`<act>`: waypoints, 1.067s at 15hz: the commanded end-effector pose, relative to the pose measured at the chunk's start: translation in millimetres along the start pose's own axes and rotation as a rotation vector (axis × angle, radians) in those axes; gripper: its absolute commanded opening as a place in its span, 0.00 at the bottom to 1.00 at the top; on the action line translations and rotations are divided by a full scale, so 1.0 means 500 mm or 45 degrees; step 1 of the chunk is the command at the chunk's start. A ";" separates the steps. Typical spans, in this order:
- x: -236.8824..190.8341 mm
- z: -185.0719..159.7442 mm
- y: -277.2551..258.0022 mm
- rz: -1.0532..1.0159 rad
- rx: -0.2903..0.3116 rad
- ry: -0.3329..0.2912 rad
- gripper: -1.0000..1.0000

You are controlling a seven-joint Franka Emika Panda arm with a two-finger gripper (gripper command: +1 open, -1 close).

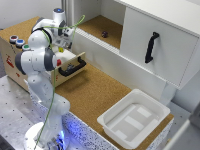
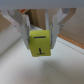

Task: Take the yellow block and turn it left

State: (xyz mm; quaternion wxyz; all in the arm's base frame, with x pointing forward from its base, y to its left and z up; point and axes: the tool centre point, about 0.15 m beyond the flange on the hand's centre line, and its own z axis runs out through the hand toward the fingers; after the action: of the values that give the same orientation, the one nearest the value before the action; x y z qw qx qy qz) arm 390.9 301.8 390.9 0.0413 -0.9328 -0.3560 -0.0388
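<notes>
The yellow block (image 2: pixel 41 44) fills the middle of the wrist view, a small bright cube with dark marks on its facing side. My gripper (image 2: pixel 40 37) is shut on it, one finger against each side, and the block seems lifted off the pale surface below. In the exterior view the gripper (image 1: pixel 62 45) points down over the wooden box's open drawer, with the yellow block (image 1: pixel 61 49) showing as a tiny speck at its tips.
The drawer (image 1: pixel 75 59) with a black handle (image 1: pixel 72 66) stands open beneath the hand. Round coloured buttons (image 1: pixel 19 42) sit on the box top. On the cork tabletop is a white bin (image 1: pixel 134 117). A small dark object (image 1: pixel 104 34) lies inside a white cabinet (image 1: pixel 155 45).
</notes>
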 end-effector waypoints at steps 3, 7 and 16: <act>0.042 0.044 0.021 -0.658 0.111 -0.174 0.00; 0.038 0.079 -0.007 -0.941 -0.015 -0.213 0.00; 0.007 0.105 -0.011 -1.049 0.000 -0.156 0.00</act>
State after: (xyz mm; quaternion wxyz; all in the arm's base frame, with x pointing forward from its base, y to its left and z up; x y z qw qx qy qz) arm 394.3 312.7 344.7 0.0016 -0.7191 -0.6948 0.0139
